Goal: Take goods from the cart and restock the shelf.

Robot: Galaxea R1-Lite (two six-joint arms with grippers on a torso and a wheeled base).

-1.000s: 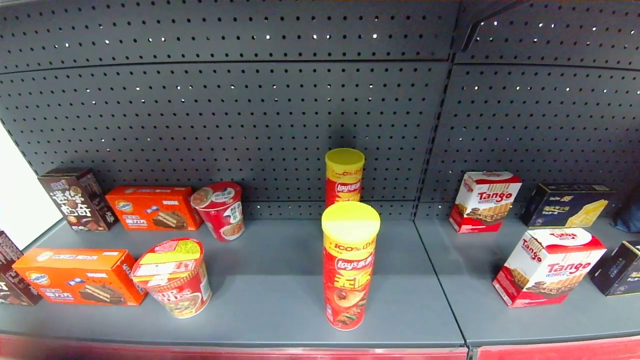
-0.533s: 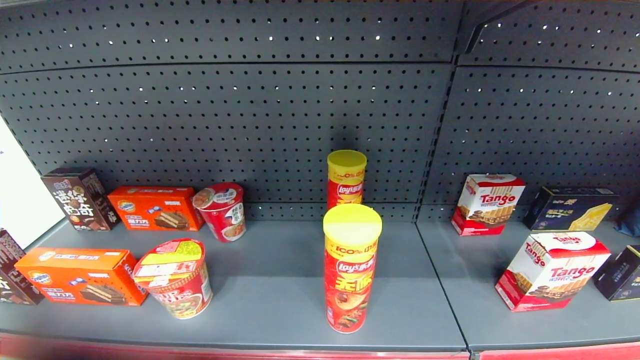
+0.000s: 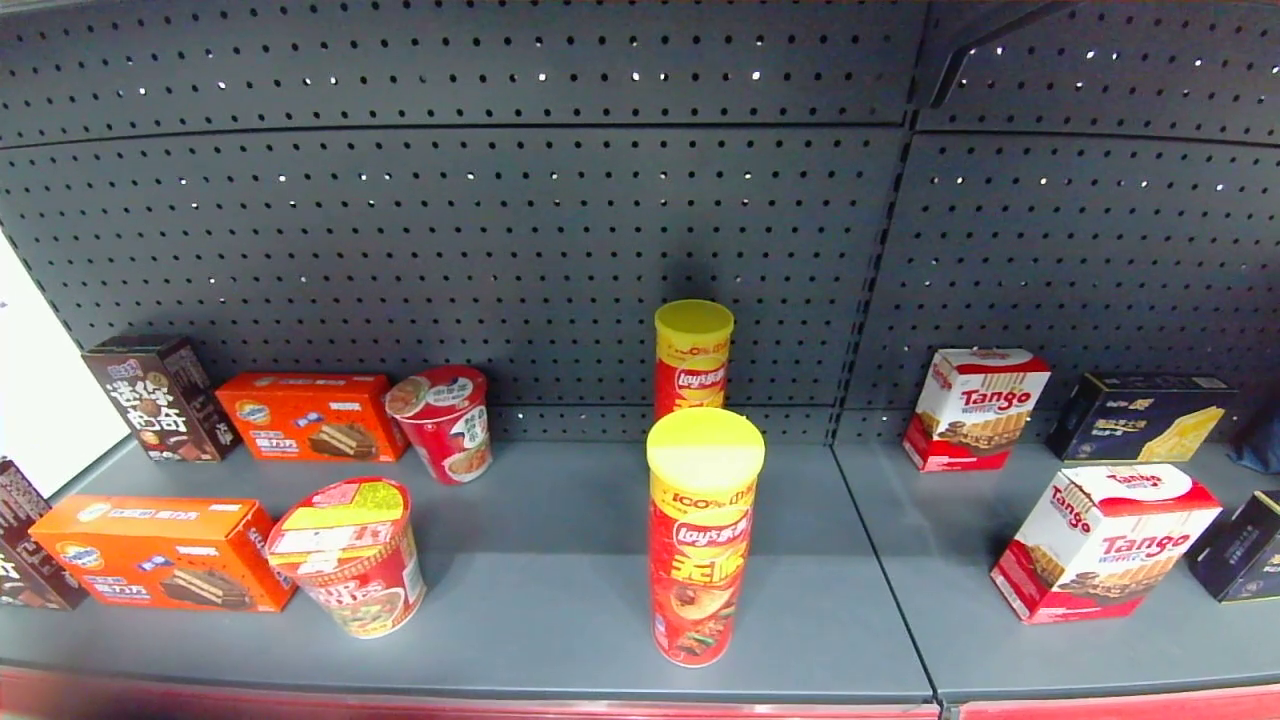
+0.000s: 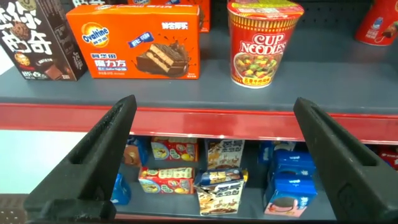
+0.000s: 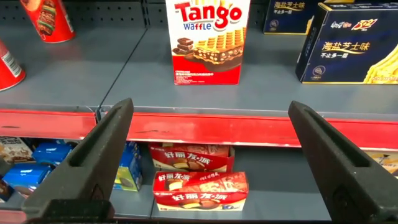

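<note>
The grey shelf (image 3: 540,560) holds two yellow-lidded chip cans (image 3: 700,540), one behind the other. Left of them stand two red cup noodles (image 3: 350,555) and two orange cake boxes (image 3: 160,550); two white-and-red wafer boxes (image 3: 1100,535) are on the right. My left gripper (image 4: 214,106) hangs open and holds nothing, in front of the shelf's red front edge (image 4: 205,121), facing an orange cake box (image 4: 143,40) and a cup noodle (image 4: 264,40). My right gripper (image 5: 211,107) is open too, with nothing in it, facing a wafer box (image 5: 207,40).
Brown boxes (image 3: 155,395) stand at the far left and dark blue boxes (image 3: 1140,415) at the far right. A perforated back panel (image 3: 500,250) closes the shelf behind. A lower shelf holds several snack boxes (image 4: 217,186) and red boxes (image 5: 199,190).
The head view shifted a little after the oldest frame, so the camera moved. Nothing on the shelf has moved.
</note>
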